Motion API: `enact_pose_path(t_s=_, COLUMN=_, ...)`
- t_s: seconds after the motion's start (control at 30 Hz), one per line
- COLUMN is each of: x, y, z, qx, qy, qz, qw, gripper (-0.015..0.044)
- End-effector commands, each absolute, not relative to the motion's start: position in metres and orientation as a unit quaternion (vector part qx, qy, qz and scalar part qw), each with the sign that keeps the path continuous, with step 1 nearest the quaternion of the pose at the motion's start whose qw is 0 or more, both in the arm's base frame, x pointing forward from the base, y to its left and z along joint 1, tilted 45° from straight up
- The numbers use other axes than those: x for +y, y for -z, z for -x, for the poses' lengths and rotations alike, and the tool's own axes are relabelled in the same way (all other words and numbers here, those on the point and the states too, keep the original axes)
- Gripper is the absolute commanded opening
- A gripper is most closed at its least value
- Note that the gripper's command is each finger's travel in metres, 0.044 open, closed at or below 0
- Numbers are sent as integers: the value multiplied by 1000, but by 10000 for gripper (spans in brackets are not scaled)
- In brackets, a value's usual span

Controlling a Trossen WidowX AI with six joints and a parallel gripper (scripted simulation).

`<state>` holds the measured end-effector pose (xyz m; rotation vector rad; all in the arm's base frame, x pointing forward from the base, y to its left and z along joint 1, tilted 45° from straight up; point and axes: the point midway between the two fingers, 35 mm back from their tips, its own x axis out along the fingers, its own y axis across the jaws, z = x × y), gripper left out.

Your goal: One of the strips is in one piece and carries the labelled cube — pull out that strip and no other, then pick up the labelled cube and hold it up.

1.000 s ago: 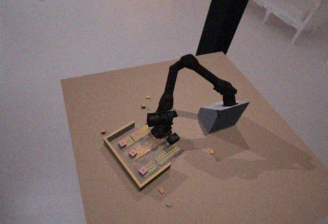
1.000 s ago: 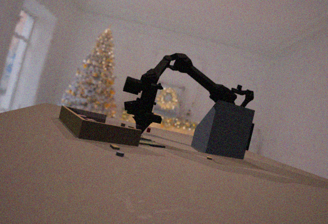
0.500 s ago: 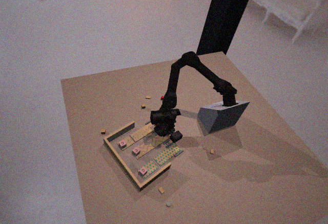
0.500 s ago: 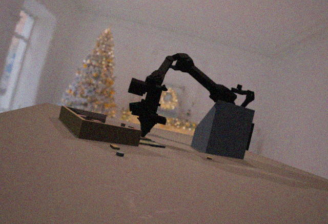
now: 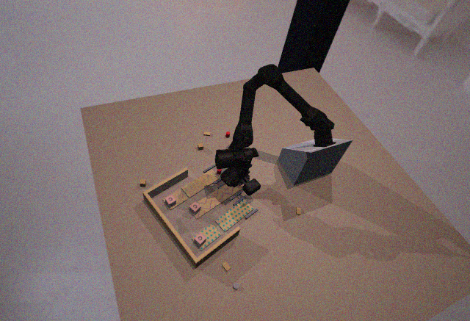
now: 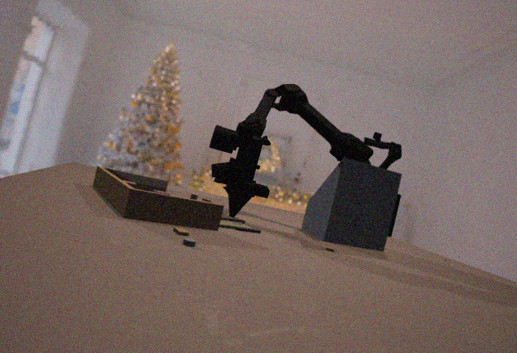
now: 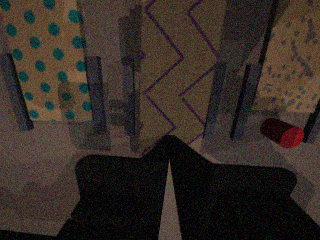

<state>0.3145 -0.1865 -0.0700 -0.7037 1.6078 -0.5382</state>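
The zigzag strip [image 5: 209, 204] [image 7: 167, 40] lies in the middle and looks in one piece. A pink cube [image 5: 194, 207] with a ring mark sits on its far end. The dotted strip [image 5: 234, 215] [image 7: 45, 55] shows a break before its end with another pink cube [image 5: 200, 238]. The speckled strip [image 5: 197, 185] [image 7: 292, 65] also shows a break before a third pink cube [image 5: 170, 200]. My gripper [image 6: 233, 216] [image 7: 169, 139] is pointing down low, shut on the near end of the zigzag strip. The arm hides the fingertips in the top view.
A low wooden wall [image 5: 170, 228] [image 6: 170, 212] encloses three sides around the cubes. Blue-grey rails [image 7: 97, 95] flank the strips. A red cylinder [image 5: 219, 171] [image 7: 281, 133] lies near the speckled strip's near end. Several small blocks lie around, one block [image 5: 226, 266] outside the wall.
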Motion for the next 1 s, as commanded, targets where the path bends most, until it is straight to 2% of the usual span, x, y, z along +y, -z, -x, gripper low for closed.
enact_pose_path(t_s=0.0, x=-191, y=73, z=-301, qx=704, qy=232, qz=301, qw=600, gripper=0)
enact_pose_path(t_s=0.97, x=-193, y=65, z=-258, qx=705, qy=232, qz=301, qw=599, gripper=0)
